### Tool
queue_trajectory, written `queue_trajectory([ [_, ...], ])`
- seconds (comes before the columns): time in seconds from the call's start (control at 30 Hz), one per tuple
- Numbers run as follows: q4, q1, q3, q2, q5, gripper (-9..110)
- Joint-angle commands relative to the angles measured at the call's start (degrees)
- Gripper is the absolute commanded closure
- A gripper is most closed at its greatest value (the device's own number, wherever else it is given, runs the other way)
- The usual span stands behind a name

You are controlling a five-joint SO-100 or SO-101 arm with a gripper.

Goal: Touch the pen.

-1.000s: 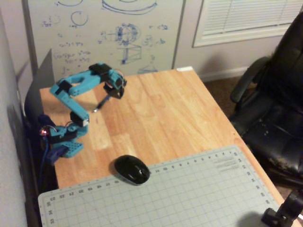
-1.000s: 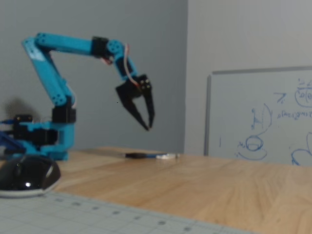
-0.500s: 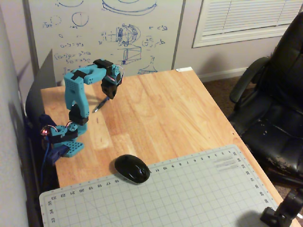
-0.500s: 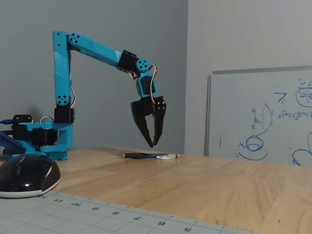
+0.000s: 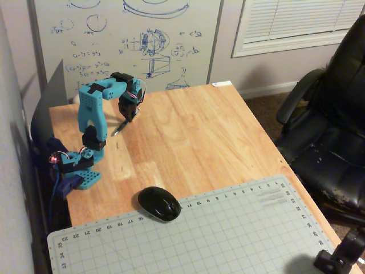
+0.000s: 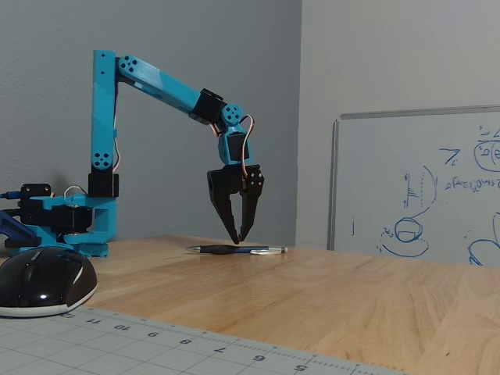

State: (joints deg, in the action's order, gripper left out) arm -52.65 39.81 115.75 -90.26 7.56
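The pen (image 6: pixel 234 250) lies flat on the wooden table (image 6: pixel 328 297), long axis running left-right in the low fixed view, and our gripper (image 6: pixel 237 237) hangs just above its middle, fingers pinched nearly together at the tips, holding nothing. We judge a short drop finishes it; the mouse (image 6: pixel 43 281) sits well nearer.

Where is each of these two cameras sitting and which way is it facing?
A fixed view: mounted high, beyond the cutting mat, looking down across the table toward the whiteboard; shows the whole blue arm, gripper pointing down.
Another fixed view: at tabletop level behind the mouse, looking sideways across the wood at the grey wall; shows the arm in profile, fingertips nearly together just above the pen.
Both share arm, pen, mouse, mat and whiteboard.
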Motion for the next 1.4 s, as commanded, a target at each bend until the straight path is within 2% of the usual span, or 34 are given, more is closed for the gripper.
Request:
queue_trajectory([
  [0.0,0.7,0.9,-4.1,-0.9,-0.3,101],
  [1.37,0.9,2.9,-1.8,-0.3,-0.3,101],
])
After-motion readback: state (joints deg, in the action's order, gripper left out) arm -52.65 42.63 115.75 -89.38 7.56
